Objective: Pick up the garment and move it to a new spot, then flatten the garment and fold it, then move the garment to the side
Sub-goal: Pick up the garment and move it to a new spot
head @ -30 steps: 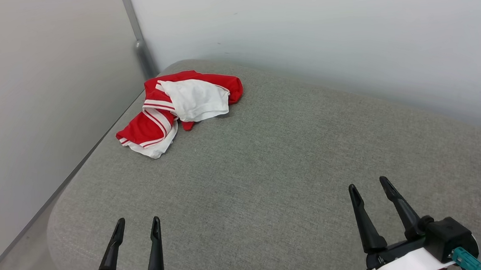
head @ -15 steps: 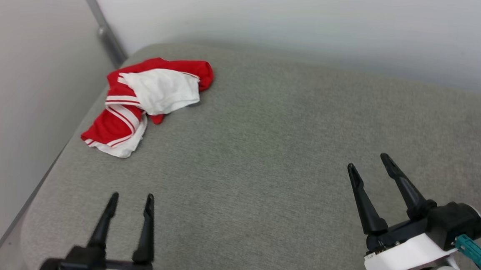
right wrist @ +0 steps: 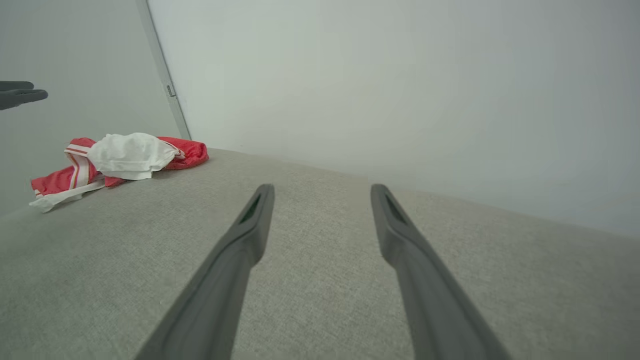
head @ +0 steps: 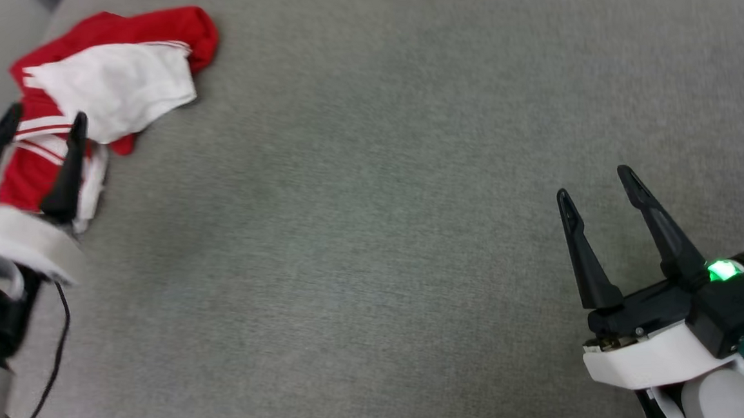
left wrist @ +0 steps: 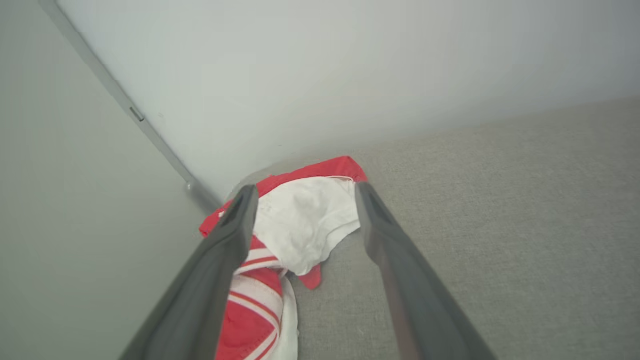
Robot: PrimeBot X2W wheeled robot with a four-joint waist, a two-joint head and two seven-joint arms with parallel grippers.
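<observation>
Aiming my spread left claw (head: 46, 114) at the bunched jersey (head: 119, 89) upper left, I risk pinching one loose layer; right claw (head: 593, 182) spread too.

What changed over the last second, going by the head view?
The camera tilted down, shifting the whole view. The left hand moved forward to above the garment, open, gripping nothing. The right hand stayed open over the cushion; garment still crumpled, same spot.

Soft, even light with faint shadows; head view seems motion-blurred, worst just below-left of the garment (head: 119, 89); wrist views sharper
</observation>
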